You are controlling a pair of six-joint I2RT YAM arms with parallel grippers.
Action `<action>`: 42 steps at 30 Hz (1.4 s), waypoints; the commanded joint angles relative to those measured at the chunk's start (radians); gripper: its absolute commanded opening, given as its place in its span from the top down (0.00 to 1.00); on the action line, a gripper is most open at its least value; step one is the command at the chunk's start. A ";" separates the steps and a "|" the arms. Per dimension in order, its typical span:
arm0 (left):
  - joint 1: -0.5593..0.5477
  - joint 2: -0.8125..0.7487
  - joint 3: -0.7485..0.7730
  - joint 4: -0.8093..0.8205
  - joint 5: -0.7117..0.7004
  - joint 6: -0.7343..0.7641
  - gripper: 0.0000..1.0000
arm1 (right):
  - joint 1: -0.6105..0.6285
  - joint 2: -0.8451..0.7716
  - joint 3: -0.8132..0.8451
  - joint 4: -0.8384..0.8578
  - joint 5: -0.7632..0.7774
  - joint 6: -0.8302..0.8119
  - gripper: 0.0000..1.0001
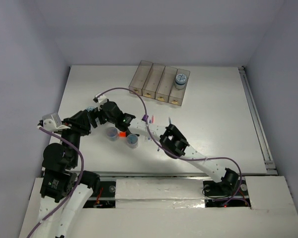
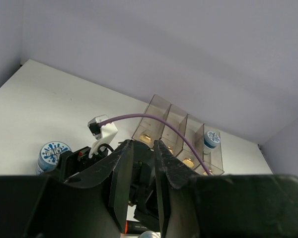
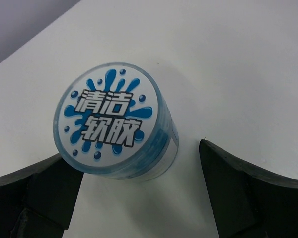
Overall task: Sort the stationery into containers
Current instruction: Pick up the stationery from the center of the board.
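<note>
Four smoky-brown containers (image 1: 145,74) (image 2: 161,111) stand in a row at the table's back. One blue-and-white tub of cleaning gel sits in the rightmost bin. My right gripper (image 3: 134,153) (image 1: 93,110) is open, its fingers on either side of another tub (image 3: 107,116) (image 1: 91,108) (image 2: 53,152) that stands on the table, a gap showing on the right. Two more tubs (image 1: 111,133) (image 1: 132,140) flank an orange highlighter (image 1: 122,134) (image 2: 130,227). My left gripper (image 2: 144,144) points at the right wrist, jaws a narrow gap apart, nothing seen gripped.
A purple cable (image 1: 134,94) arcs from the white connector (image 1: 98,96) (image 2: 102,130) on the right wrist across the table's middle. The two arms crowd together left of centre. A metal rail (image 1: 256,119) runs along the table's right edge. Grey walls enclose the table.
</note>
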 commanded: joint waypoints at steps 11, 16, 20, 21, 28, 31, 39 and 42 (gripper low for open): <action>-0.005 0.003 0.007 0.050 0.052 -0.006 0.80 | 0.009 0.004 0.040 0.183 0.010 -0.038 0.16; -0.005 0.006 0.006 0.051 0.058 -0.004 0.80 | 0.009 -0.027 -0.027 0.217 0.024 -0.042 0.42; -0.014 0.010 0.004 0.053 0.066 -0.003 0.80 | 0.009 -0.122 -0.125 0.278 0.030 -0.062 0.48; -0.014 0.010 0.004 0.051 0.064 -0.001 0.80 | 0.009 -0.146 -0.148 0.295 0.033 -0.071 0.48; -0.014 0.021 0.006 0.048 0.061 0.000 0.80 | -0.009 -0.422 -0.395 0.413 0.055 -0.118 0.49; -0.023 0.029 0.003 0.050 0.066 0.000 0.79 | -0.059 -0.569 -0.568 0.468 0.059 -0.092 0.48; -0.043 0.052 0.001 0.056 0.087 0.000 0.78 | -0.248 -0.949 -1.053 0.513 0.116 -0.052 0.47; -0.052 0.060 -0.001 0.059 0.092 0.003 0.78 | -0.360 -1.038 -1.165 0.453 0.124 -0.036 0.47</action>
